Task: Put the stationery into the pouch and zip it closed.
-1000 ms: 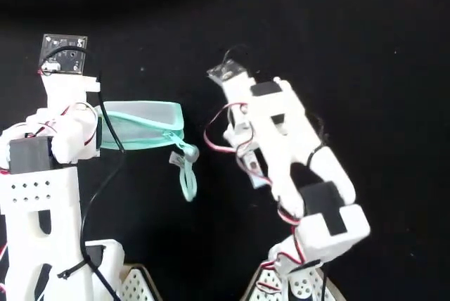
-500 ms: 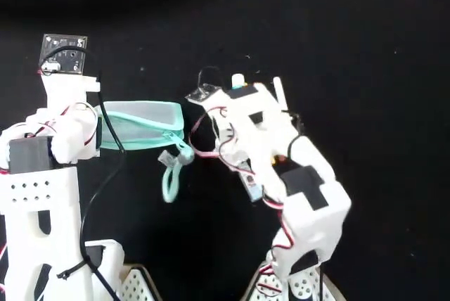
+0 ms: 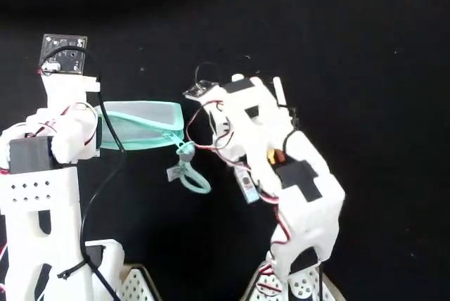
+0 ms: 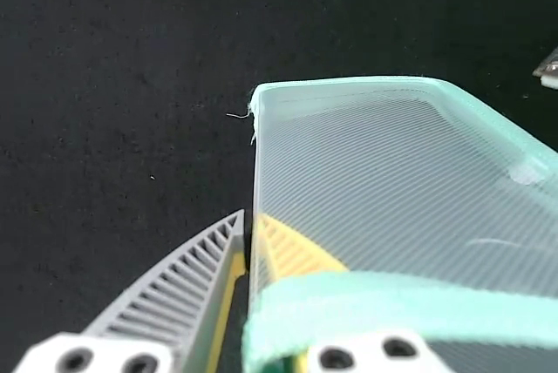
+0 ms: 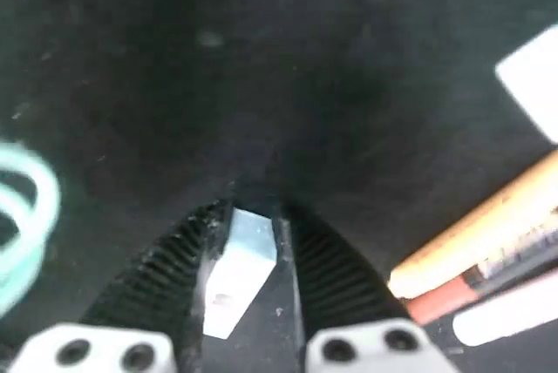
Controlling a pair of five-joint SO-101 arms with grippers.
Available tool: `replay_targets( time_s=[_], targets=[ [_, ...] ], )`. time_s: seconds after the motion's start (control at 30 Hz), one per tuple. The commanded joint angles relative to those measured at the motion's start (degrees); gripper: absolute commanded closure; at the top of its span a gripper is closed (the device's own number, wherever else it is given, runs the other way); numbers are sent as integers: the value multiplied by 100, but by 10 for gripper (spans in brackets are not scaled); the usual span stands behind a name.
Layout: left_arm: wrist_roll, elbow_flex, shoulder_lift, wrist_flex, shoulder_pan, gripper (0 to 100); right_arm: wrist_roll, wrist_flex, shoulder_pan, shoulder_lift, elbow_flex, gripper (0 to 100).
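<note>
Fingers of R gripper (image 5: 248, 213) clamped on a small pale block (image 5: 237, 273), over the black table (image 3: 351, 48). Orange pencil (image 5: 479, 220) + a couple more pens lie close on one side, teal zip strap (image 3: 190, 174) loops on the other. L gripper (image 4: 250, 242) pinches the edge of the pouch (image 3: 140, 122), which hangs above the table betw. both arms. Can't tell if zip is open.

Mint mesh pouch (image 3: 140, 125) held up w/ loop (image 3: 185, 168) trailing; eraser (image 5: 235, 268) gripped; pens (image 5: 488, 242) bunched.
</note>
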Motion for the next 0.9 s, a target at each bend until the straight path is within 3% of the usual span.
replay_targets(
  time_s=[0.0,0.23,0.43,0.73,0.87],
  targets=[
    [-26,22,70,-79,-22,970,44,-114,-18,-1499,479,986],
    [-9,22,70,-79,13,970,9,-1055,-53,-4936,1895,986],
    [-9,22,70,-79,13,970,-149,-1275,-185,-6853,1851,986],
    [0,22,70,-79,22,970,-440,-1354,-2004,-7635,435,986],
    [0,22,70,-79,22,970,-510,-1943,-2409,-7635,435,985]
  ],
)
